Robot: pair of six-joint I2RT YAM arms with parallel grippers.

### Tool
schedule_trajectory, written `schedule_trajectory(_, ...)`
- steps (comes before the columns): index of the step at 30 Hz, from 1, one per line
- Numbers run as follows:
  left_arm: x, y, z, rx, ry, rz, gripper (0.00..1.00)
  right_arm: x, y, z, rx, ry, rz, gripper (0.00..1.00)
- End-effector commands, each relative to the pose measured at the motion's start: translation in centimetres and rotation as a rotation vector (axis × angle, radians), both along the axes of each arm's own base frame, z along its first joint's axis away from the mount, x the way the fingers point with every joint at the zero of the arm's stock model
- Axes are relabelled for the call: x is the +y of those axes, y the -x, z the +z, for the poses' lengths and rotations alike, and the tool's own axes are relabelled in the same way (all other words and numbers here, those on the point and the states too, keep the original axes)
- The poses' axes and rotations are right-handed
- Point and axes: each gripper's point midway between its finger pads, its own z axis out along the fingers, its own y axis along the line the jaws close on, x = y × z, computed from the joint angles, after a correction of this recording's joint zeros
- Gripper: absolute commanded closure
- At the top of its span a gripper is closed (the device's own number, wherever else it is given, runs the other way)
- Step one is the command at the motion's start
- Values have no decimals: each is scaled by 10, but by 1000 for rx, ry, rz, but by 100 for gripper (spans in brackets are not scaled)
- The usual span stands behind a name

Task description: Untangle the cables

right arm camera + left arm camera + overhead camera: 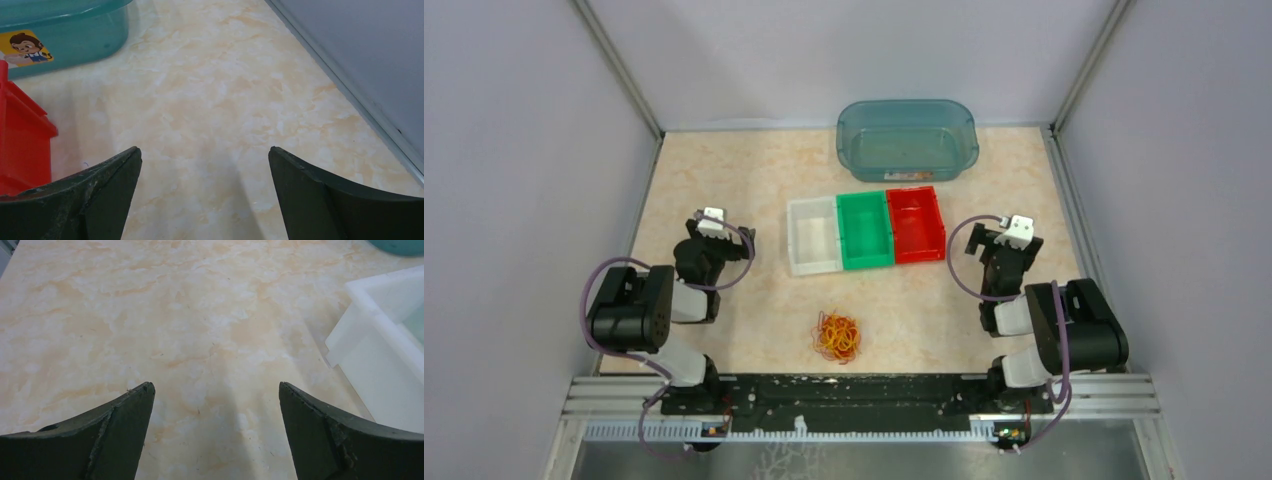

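The cables lie as one small clump of thin red, orange and yellow wires on the table near the front edge, between the two arms. My left gripper hovers over bare tabletop at the left, open, nothing between its fingers; in the top view the left gripper sits well left of and behind the clump. My right gripper is open too, over bare tabletop at the right, and shows in the top view as the right gripper. Neither wrist view shows the cables.
A row of three small bins stands mid-table: white bin, green bin, red bin. A teal tub sits behind them. Grey walls enclose the table; the right wall's rail runs close to my right gripper.
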Motion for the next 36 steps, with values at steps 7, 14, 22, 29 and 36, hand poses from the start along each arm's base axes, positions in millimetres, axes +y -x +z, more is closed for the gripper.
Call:
schedule_trajectory(7, -1, -1, 6, -23, -8, 0, 1, -2, -9, 20, -74, -6, -4, 1)
schedule_trajectory(14, -6, -8, 22, 58, -15, -56, 0, -12, -3, 42, -59, -23, -94, 1)
schedule_trajectory(22, -22, -12, 71, 264, -54, -193, 0, -2, -20, 114, -63, -369, -160, 1)
schedule_trajectory(29, -53, 18, 102, 332, 14, -379, 1, 118, -15, 158, -34, -498, 506, 17)
schedule_trajectory(36, -74, 65, 95, 402, -30, -592, 1, 265, 63, 128, 228, -325, 989, 23)
